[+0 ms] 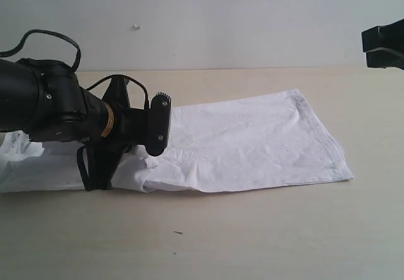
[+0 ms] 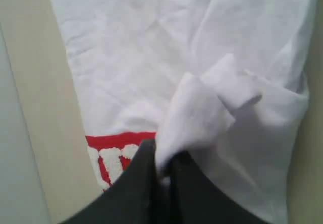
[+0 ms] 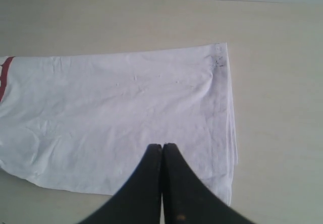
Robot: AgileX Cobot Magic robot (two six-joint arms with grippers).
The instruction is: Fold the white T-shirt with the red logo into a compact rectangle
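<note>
On the bench [image 1: 265, 236], the left claw [image 2: 164, 154] pinches the white T-shirt [image 1: 252, 141]; next, fold it over. The right claw [image 3: 162, 148] is closed, holding nothing.

One white T-shirt [image 1: 252, 144] is counted, laid on one table [image 1: 265, 242]. One red logo [image 2: 118, 142] is seen on the shirt. Two grippers are counted: one left gripper [image 2: 164, 164] at the left, one right gripper [image 3: 162, 149] at the far right.

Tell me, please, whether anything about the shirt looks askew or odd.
Yes. The white cotton T-shirt lies folded into a long strip, but near the red-outlined logo a lump of cloth is bunched up in the shut left jaws, so that end is not flat. Small dark specks mark one hem corner.
</note>
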